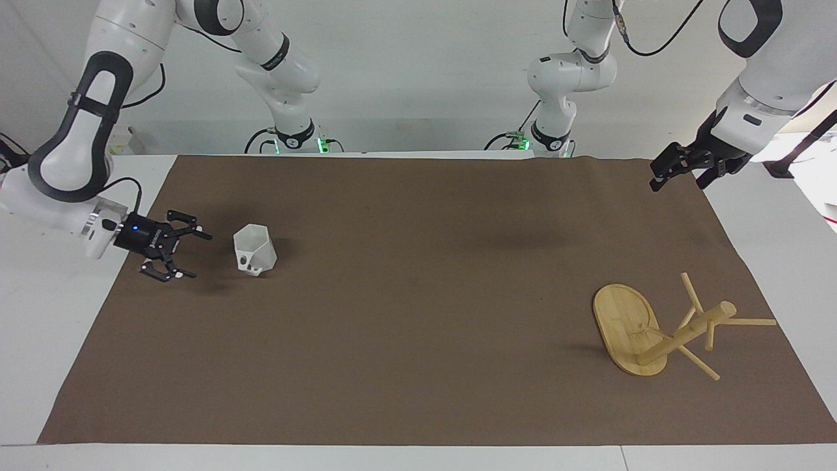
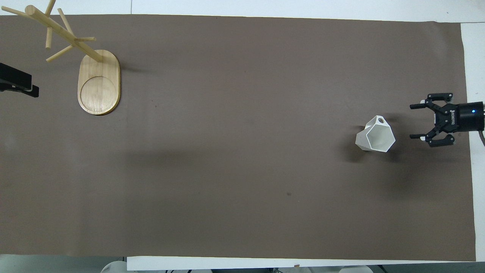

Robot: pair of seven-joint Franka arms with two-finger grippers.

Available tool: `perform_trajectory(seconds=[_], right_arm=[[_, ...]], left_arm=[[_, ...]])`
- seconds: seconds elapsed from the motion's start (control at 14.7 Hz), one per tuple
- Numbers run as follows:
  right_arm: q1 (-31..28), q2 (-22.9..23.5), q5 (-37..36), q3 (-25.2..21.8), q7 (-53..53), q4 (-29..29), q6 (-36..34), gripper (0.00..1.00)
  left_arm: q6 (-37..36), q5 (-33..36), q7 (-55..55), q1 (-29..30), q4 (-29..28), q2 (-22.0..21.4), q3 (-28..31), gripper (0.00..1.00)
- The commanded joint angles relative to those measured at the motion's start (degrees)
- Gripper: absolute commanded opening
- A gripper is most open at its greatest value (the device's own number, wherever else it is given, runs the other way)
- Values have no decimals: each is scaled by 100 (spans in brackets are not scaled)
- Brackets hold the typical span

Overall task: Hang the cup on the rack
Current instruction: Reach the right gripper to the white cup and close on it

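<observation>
Just beside the cup (image 1: 254, 249), the right hand (image 1: 189, 254), fingers apart, not touching

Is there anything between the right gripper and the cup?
No. In both views only bare brown mat separates the open right gripper from the cup.

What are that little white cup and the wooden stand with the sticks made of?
The cup looks like matte white plastic: flat angular facets, thin walls, no gloss. The rack looks like light bamboo or pale wood: yellowish tone, faint grain on its oval base, smooth round pegs. Neither can be confirmed by sight alone.
</observation>
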Motion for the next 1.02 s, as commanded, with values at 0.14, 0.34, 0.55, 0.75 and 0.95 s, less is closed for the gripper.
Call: perform_trajectory(seconds=[0.14, 0.34, 0.55, 0.75, 0.95], right_arm=[[-88, -163, 727, 58, -1259, -1049, 90, 100], [0, -216, 878, 58, -1359, -1253, 100, 100], [17, -234, 1008, 84, -1359, -1288, 99, 100], [289, -234, 1176, 84, -1359, -1297, 108, 100], [378, -243, 1229, 84, -1359, -1367, 99, 100]], left_arm=[[-18, 124, 62, 2, -178, -158, -15, 100], [-9, 124, 62, 2, -178, -158, -15, 100], [-18, 124, 62, 2, -178, -158, -15, 100], [-18, 124, 62, 2, -178, -158, -15, 100], [-18, 124, 62, 2, -178, -167, -15, 100]])
